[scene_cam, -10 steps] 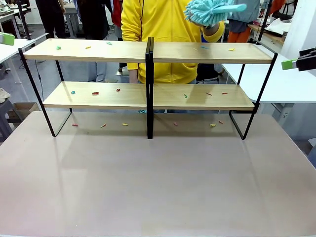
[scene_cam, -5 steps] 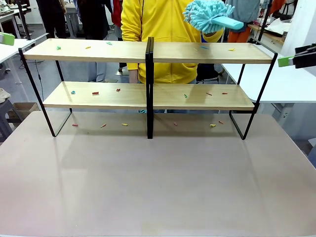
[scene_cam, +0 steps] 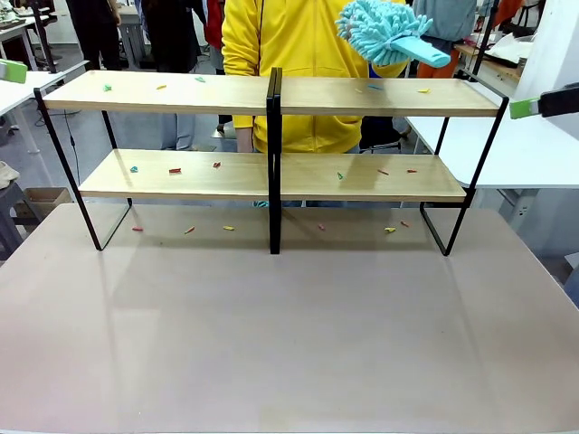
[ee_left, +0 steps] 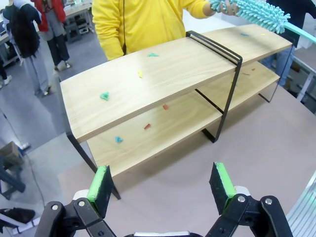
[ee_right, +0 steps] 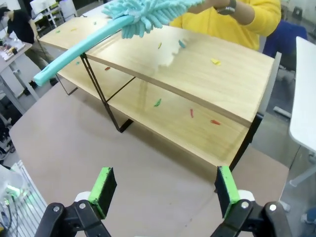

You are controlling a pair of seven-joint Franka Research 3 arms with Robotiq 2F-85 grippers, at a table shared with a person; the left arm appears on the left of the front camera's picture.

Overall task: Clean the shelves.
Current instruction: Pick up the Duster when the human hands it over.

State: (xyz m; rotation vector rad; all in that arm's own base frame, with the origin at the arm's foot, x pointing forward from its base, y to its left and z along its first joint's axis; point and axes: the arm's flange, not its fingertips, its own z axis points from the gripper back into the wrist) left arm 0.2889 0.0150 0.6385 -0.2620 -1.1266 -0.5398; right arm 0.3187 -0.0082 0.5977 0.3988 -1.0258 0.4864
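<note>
- View from the front: shelves (scene_cam: 235, 95) stand across the far half of the table (scene_cam: 289, 344), with small coloured scraps (scene_cam: 175, 170) on both boards and on the table beneath. Behind them you see a person (scene_cam: 289, 54) in yellow holding a teal duster (scene_cam: 380, 27) just above the right half of the top board
- View from the left wrist: your left gripper (ee_left: 162, 185) hovers over the table near one end of the shelves, jaws spread wide with nothing between them
- View from the right wrist: your right gripper (ee_right: 163, 190) is likewise wide and empty, near the other end. The person's hand (ee_right: 222, 5) grips the duster at its fluffy head, and the handle slants out past the front edge of the top board
</note>
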